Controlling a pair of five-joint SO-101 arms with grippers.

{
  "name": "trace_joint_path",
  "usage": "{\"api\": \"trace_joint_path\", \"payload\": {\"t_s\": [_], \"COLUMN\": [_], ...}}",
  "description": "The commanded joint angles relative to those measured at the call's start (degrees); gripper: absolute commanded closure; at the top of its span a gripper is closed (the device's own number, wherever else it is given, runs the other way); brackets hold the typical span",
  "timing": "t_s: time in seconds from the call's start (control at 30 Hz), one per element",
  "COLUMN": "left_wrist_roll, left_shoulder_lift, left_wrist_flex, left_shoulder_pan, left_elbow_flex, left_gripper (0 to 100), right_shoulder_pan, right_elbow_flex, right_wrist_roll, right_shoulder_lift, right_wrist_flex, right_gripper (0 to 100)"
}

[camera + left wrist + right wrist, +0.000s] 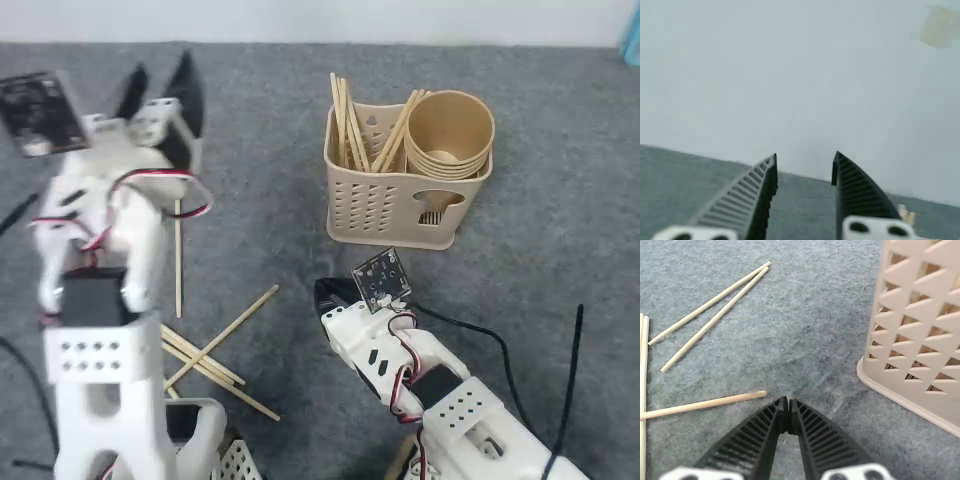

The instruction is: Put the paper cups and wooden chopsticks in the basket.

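basket (385, 205) is standing at 1 o'clock of the clenched, empty right gripper (326, 293). the nearest chopstick (222, 338) is lying at its 8 o'clock, long axis running 2-to-8. the left gripper (160, 95) is hanging spread.

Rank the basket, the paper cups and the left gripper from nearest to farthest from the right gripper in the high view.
1. basket, just ahead of the right gripper.
2. paper cups, stacked in the basket's far corner.
3. left gripper, raised, off to the other side.

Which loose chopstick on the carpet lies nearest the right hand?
The lone chopstick whose tip ends just beside the right hand. The splayed pair lies farther off.
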Motion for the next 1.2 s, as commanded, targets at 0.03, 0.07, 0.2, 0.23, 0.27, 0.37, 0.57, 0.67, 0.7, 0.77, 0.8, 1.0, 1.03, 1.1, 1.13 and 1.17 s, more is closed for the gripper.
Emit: {"api": "trace_joint_path", "payload": {"t_s": [0.03, 0.07, 0.2, 0.23, 0.27, 0.37, 0.57, 0.67, 0.7, 0.77, 0.8, 1.0, 1.03, 1.1, 1.13, 1.17], "left_wrist_roll": [0.8, 0.8, 0.7, 0.7, 0.7, 0.7, 0.6, 0.6, 0.6, 0.6, 0.6, 0.8, 0.8, 0.6, 0.5, 0.5], "left_shoulder_lift": [-1.1, -0.4, 5.1, 7.1, 9.4, 17.1, 31.5, 38.6, 41.0, 44.7, 46.5, 48.9, 48.8, 48.8, 48.8, 48.8], "left_wrist_flex": [2.1, 2.1, 2.1, 2.1, 2.1, 2.1, 0.4, 0.0, 0.0, 0.1, 0.1, 4.2, 5.6, 7.9, 8.9, 9.8], "left_shoulder_pan": [-6.3, -7.3, -11.6, -12.8, -13.9, -15.6, -15.6, -15.7, -15.7, -15.6, -15.6, -15.6, -15.6, -15.8, -16.0, -16.2], "left_elbow_flex": [-2.3, -1.8, -0.4, -0.3, -0.3, -0.5, -3.7, -7.1, -8.1, -9.4, -9.8, -10.2, -10.3, -10.3, -10.3, -10.3], "left_gripper": [83, 83, 83, 83, 83, 83, 83, 83, 83, 83, 83, 83, 83, 83, 83, 83], "right_shoulder_pan": [0.7, 0.7, 0.7, 0.7, 0.7, 0.7, 0.7, 0.7, 0.7, 0.7, 0.7, -0.3, -0.6, -1.0, -1.0, -1.0], "right_elbow_flex": [-0.4, -0.4, -0.4, -0.4, -0.4, -0.4, -0.4, -0.4, -0.4, -0.4, -0.4, 0.0, 0.1, 0.1, 0.1, 0.1], "right_wrist_roll": [1.1, 1.1, 1.1, 1.1, 1.1, 1.1, 1.0, 1.1, 1.1, 1.1, 1.1, 0.9, 0.9, 0.9, 0.9, 0.9], "right_shoulder_lift": [-0.9, -0.9, -0.9, -0.9, -0.9, -0.9, -0.9, -0.9, -0.9, -0.9, -0.9, -0.9, -0.9, -0.9, -0.9, -0.9], "right_wrist_flex": [-1.2, -1.2, -1.2, -1.2, -1.2, -1.2, -1.2, -1.2, -1.2, -1.2, -1.2, -1.2, -1.2, -1.2, -1.2, -1.2], "right_gripper": [98.6, 98.6, 98.6, 98.6, 98.6, 98.6, 98.6, 98.6, 98.6, 98.6, 98.6, 98.7, 98.7, 98.6, 98.6, 98.6]}}
